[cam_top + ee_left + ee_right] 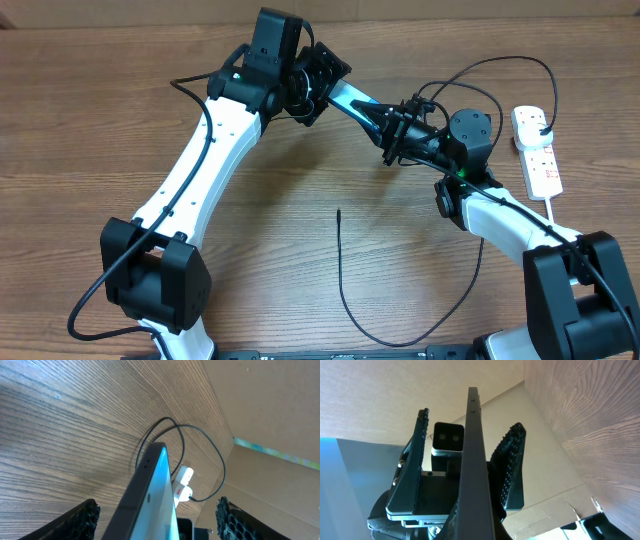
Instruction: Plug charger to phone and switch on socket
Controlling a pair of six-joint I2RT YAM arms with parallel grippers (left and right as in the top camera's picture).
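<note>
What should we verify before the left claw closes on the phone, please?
1. Grip of right claw on phone: ok, shut on it.
2. Position of phone between fingers of left claw: ok.
3. Contact of left claw pads with phone: not ok, gaps on both sides.
4. Access to charger tip, lying free on table: ok.
5. Switch on socket: cannot tell.

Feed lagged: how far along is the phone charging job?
Done: charger plug looks seated in the power strip. In hand: right gripper holds the phone aloft, left gripper open around it. Left: cable tip lies loose on the table; switching on, cannot tell.
</note>
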